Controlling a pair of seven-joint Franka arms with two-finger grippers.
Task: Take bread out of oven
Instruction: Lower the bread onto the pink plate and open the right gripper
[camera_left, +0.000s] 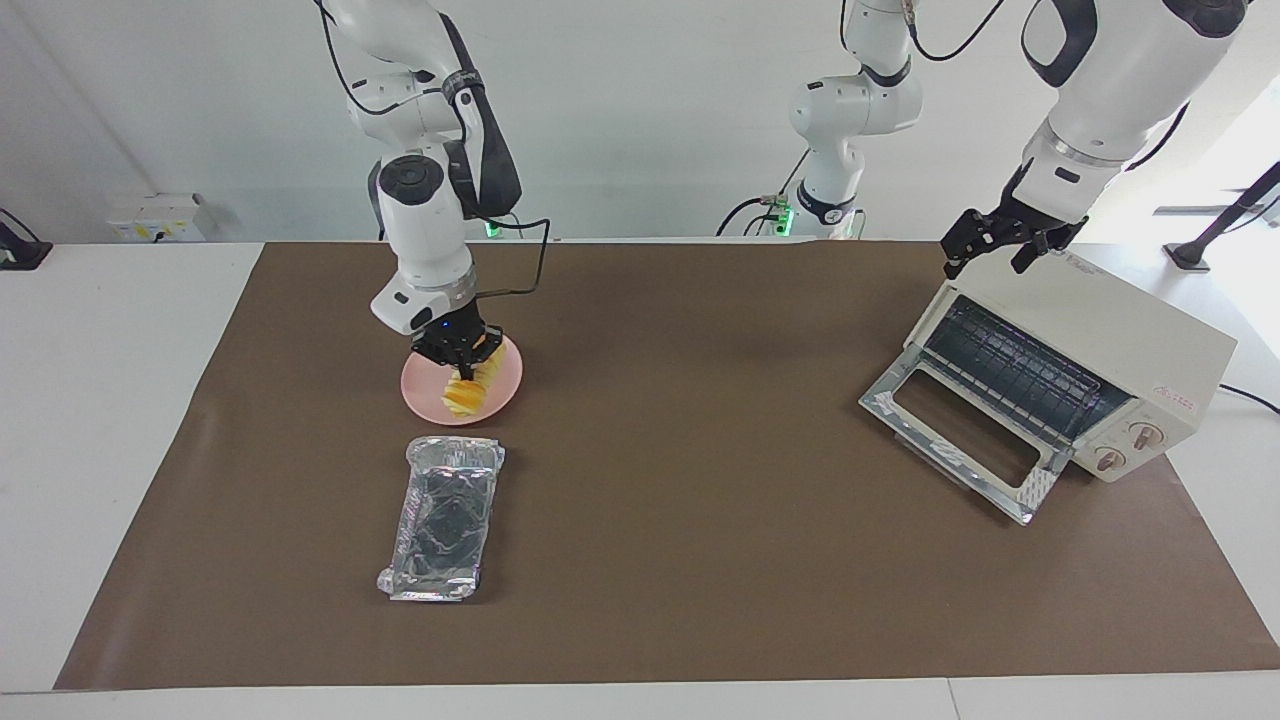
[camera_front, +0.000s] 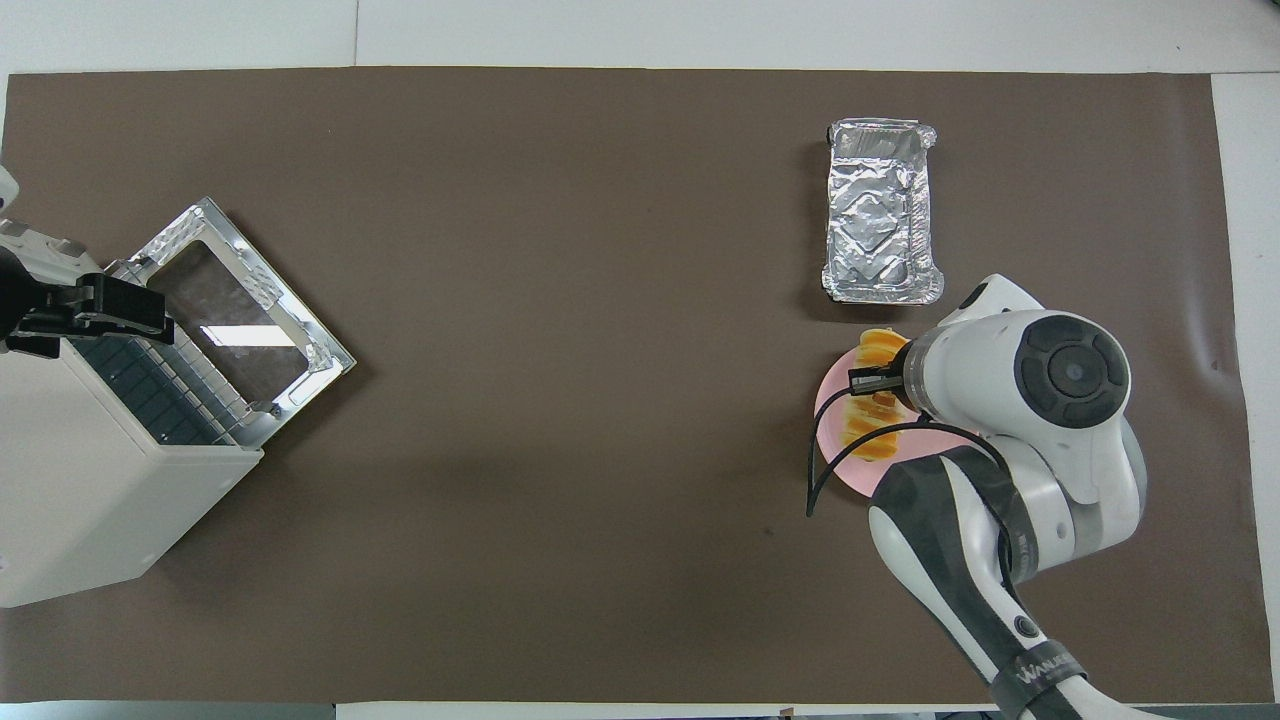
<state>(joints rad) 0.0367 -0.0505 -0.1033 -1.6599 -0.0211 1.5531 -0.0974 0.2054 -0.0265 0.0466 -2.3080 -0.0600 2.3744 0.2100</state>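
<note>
Facing view, left of centre: my right gripper (camera_left: 462, 362) is clamped on the bread (camera_left: 466, 391), which hangs below it over the plate (camera_left: 420, 392), long axis slanting down.

Overhead view, lower right: the bread (camera_front: 872, 432) lies across the plate; the oven (camera_front: 90, 470) is at far left, under my open left gripper (camera_front: 110, 310).

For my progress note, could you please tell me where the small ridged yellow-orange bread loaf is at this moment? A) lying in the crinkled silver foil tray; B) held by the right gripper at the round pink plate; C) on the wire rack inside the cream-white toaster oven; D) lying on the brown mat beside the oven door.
B: the right gripper is shut on the bread over the pink plate; the foil tray and oven hold none.
</note>
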